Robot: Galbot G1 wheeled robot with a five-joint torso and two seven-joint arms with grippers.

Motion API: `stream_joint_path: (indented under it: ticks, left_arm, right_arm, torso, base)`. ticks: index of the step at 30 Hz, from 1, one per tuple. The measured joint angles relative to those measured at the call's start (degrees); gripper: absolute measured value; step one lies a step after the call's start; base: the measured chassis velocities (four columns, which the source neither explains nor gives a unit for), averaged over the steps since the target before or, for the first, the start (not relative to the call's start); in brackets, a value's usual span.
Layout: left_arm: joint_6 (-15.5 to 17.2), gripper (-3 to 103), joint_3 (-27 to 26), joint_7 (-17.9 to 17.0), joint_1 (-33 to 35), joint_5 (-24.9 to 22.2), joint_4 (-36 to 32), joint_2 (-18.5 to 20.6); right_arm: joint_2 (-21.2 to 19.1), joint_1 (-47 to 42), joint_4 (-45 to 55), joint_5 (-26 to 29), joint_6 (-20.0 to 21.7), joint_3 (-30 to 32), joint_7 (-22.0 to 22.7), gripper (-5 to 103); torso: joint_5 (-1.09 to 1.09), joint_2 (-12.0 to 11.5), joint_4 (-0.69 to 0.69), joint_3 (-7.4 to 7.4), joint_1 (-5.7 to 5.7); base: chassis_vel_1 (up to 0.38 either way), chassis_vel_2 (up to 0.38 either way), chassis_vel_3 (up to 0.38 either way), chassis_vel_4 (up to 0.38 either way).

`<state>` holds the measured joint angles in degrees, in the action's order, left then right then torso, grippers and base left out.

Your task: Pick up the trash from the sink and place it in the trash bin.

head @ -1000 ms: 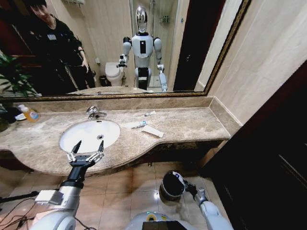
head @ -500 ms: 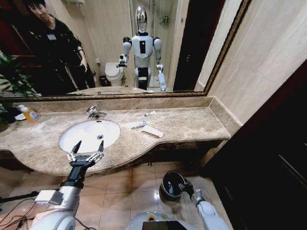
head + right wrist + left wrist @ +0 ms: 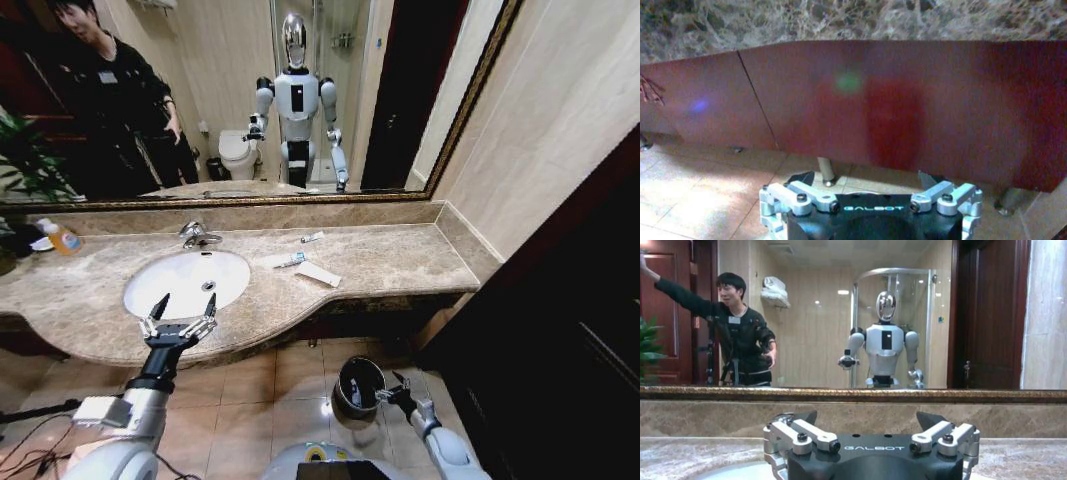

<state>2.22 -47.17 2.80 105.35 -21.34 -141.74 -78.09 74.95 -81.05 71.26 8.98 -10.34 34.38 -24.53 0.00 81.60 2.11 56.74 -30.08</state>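
Left claw [image 3: 182, 308] spread wide above the worktop's [image 3: 400, 262] front edge, just before the white sink [image 3: 185, 282], "GALBOT" printed on its body, tubes and flat packet [image 3: 317, 273] lying right of the sink, black trash bin [image 3: 359, 385] on the floor, right claw [image 3: 393, 392] spread at its rim.

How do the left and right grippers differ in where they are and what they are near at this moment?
The left gripper is raised at the counter's front edge, by the sink; the right gripper is low over the floor, beside the trash bin. The left gripper points toward the mirror; the right gripper faces the red cabinet front under the counter. Both have their fingers spread open and hold nothing.
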Motion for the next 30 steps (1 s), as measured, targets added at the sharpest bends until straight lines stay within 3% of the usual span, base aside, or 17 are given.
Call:
stream_joint_path:
  ticks: [18,30]
  left_arm:
    - [0.0,100,0.0,0.0,0.0,0.0,0.0,0.0]
    - [0.0,100,0.0,0.0,0.0,0.0,0.0,0.0]
  right_arm:
    - [0.2,-8.1,13.7,4.0,2.3,1.8,1.4,100]
    - [-2.6,-13.0,27.2,11.4,0.9,3.1,1.3,100]
  torso:
    - [0.00,0.0,0.00,0.00,-0.01]
    - [0.00,0.0,0.00,0.00,0.00]
  base:
    - [0.000,0.000,0.000,0.000]
    - [0.000,0.000,0.000,0.000]
